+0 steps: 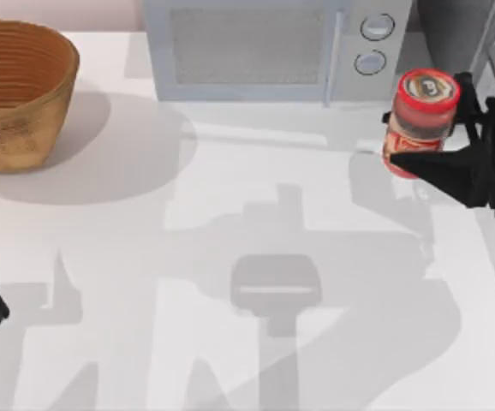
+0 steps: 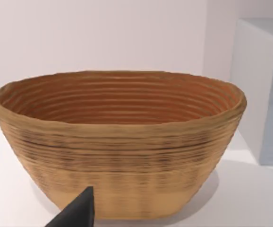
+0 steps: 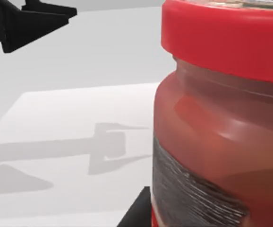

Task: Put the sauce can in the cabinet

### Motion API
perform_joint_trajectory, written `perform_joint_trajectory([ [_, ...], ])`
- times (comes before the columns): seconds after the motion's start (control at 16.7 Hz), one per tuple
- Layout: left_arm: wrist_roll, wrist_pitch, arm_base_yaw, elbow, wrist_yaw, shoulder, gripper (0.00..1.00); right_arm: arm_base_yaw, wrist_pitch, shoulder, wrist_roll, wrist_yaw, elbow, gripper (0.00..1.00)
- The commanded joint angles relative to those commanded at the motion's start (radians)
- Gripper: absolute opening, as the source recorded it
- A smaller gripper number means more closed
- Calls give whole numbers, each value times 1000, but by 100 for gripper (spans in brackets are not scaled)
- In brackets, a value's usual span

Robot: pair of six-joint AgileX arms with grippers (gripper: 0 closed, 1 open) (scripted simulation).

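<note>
1. The sauce can [image 1: 420, 122] is held up in the air above the right side of the table [image 1: 230, 257], just in front of the microwave [image 1: 273, 47] and its 2 round knobs.
2. The right gripper [image 1: 440, 128] is pinching the sauce can from the side, with 1 dark finger on each side of it.
3. The can is looking hard and stiff, so I think it is not going to squash.
4. Its sides are looking smooth and shiny, so it may be slippery. Holding it around the middle, under the red rim, seems best.
5. The cabinet [image 1: 462, 26] is showing as a dark grey box in the far right corner.
6. The left gripper [image 2: 77, 213] is waiting by the basket [image 1: 12, 90]; I cannot tell how its fingers are set.
</note>
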Motion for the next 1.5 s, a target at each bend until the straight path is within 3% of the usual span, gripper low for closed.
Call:
perform_joint_trajectory([
  [0.36, 0, 0, 0, 0, 0, 0, 100, 12, -96, -183, -61, 131, -51, 0],
  [0.9, 0, 0, 0, 0, 0, 0, 100, -10, -549, -808, -99, 580, -360, 0],
  [1.2, 0, 0, 0, 0, 0, 0, 100, -45, -707, -1081, -148, 796, -466, 0],
  [1.5, 0, 0, 0, 0, 0, 0, 100, -34, -982, -1507, -149, 1071, -636, 0],
])
